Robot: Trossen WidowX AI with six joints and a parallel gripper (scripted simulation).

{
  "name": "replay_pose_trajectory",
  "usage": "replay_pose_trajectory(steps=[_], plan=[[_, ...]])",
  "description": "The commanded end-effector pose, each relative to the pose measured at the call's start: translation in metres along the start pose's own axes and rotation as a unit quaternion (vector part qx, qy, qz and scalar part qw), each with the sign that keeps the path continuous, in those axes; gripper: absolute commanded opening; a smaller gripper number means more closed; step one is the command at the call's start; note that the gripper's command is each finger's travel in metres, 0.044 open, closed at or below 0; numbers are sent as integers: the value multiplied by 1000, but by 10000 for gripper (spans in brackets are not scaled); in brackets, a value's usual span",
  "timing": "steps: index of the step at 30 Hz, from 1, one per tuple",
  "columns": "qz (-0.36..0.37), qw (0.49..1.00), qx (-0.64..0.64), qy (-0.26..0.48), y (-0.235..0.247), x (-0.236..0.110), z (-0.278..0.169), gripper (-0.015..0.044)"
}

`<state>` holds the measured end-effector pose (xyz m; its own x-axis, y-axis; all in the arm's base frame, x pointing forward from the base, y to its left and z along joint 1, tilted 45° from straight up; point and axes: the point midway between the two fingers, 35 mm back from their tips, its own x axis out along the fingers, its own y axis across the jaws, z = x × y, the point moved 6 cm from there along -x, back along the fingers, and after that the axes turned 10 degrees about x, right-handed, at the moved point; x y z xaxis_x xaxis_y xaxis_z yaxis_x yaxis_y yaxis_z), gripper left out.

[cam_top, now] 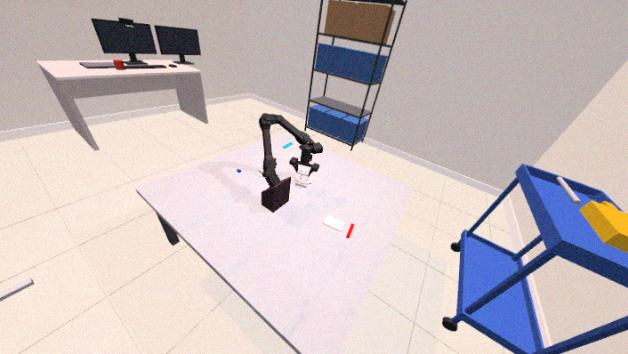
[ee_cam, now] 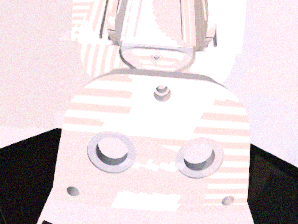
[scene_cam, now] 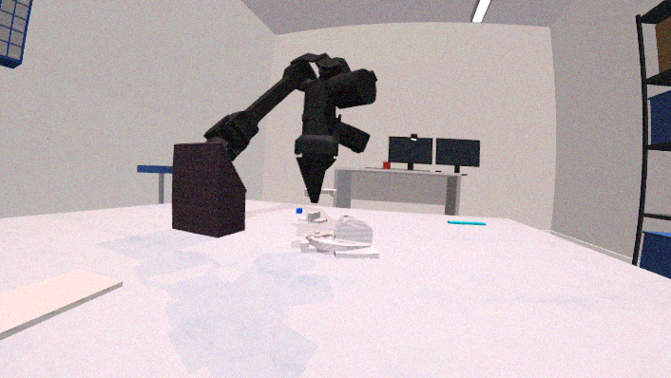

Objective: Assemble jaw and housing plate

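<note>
1. White housing plate (cam_top: 304, 169) (scene_cam: 328, 192) (ee_cam: 160, 120): pinched by opposite side edges in my gripper (cam_top: 305, 171) (scene_cam: 315, 201) (ee_cam: 153, 147), raised above the jaw assembly (cam_top: 301, 181) (scene_cam: 354, 231) (ee_cam: 159, 30) on the table (cam_top: 276, 262) (scene_cam: 428, 309) (ee_cam: 272, 95)
2. Grip purpose: with my fingers spread to plate width, the broad face and both round, collared holes stay unobstructed, presumably for the stubs
3. Form: thin, smooth plate, rounded corners, small central boss, two smaller corner holes; striped shading crosses the face
4. Before lowering, I should confirm tooth mesh; these views do not settle it
</note>
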<state>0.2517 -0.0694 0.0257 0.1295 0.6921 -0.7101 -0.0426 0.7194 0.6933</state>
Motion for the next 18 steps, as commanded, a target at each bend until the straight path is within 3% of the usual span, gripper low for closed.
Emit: replay_pose_trajectory(steps=[1,18], plan=[[-1,1000,-4,2,0,1,-1,351],[-1,1000,-4,2,-1,1,-3,351]])
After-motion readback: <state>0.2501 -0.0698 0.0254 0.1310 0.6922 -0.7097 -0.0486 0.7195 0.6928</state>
